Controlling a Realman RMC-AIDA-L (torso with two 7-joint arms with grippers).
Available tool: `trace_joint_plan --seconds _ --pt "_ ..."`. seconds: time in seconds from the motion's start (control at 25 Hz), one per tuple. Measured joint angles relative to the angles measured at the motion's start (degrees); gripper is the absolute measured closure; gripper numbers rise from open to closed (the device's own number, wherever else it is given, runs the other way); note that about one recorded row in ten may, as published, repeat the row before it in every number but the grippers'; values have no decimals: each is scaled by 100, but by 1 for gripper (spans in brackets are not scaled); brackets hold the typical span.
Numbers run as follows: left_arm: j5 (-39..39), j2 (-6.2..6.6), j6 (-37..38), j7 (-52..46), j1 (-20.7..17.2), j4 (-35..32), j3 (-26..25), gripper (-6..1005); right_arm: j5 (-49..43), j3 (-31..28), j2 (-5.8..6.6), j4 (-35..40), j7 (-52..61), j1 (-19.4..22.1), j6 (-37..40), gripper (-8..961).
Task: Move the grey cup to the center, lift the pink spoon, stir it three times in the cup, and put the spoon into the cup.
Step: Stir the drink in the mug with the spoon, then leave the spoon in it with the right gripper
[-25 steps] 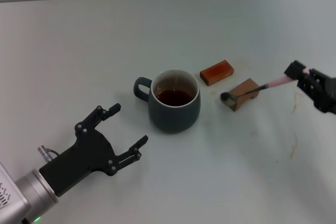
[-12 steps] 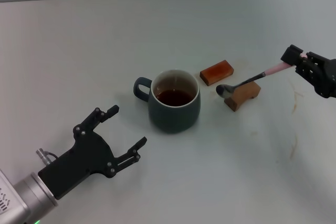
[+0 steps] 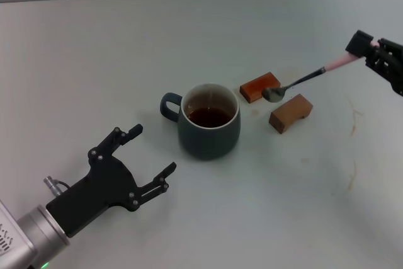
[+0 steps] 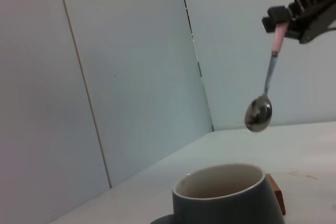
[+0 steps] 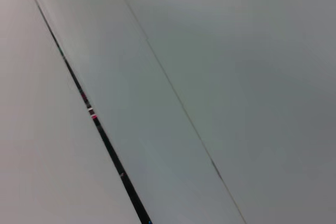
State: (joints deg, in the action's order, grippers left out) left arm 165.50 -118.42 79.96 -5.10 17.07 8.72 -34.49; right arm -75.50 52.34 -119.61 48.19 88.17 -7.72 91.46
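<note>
- Rounded dark grey-blue ceramic cup (image 3: pixel 210 122) with one loop handle, pale inner wall and dark brown liquid: upright on the pale tabletop (image 3: pixel 189 42), near the middle of the head view, handle turned toward the robot's left.
- Same cup's rim fills the foreground of the left wrist view (image 4: pixel 223 195).
- Small thin pink spoon (image 3: pixel 301 82) with metal bowl, slim metal neck and pale pink handle: lifted clear of the table, slanting down from its handle toward the cup, bowl hanging over the gap between two brown wooden blocks.
- In the left wrist view, spoon (image 4: pixel 263 99) hanging bowl-down, above and beyond the cup's rim, not touching it.
- Black right gripper (image 3: pixel 368 50): raised at the robot's right, clamped on the tip of the pink handle.
- Reddish-brown wooden block (image 3: pixel 259 87): flat on the table just beside the cup, on its right.
- Lighter brown notched wooden block (image 3: pixel 290 113): on the table near the first, apart from the cup.
- Black left gripper (image 3: pixel 153 152): low at the robot's left, near the cup but apart from it, fingers spread wide, holding nothing.
</note>
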Motion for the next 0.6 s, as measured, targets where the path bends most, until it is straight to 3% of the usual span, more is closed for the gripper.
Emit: trace_joint_plan --seconds 0.6 --pt "-31 -11 42 1 -110 15 -18 144 -349 80 22 1326 1115 -161 -10 827"
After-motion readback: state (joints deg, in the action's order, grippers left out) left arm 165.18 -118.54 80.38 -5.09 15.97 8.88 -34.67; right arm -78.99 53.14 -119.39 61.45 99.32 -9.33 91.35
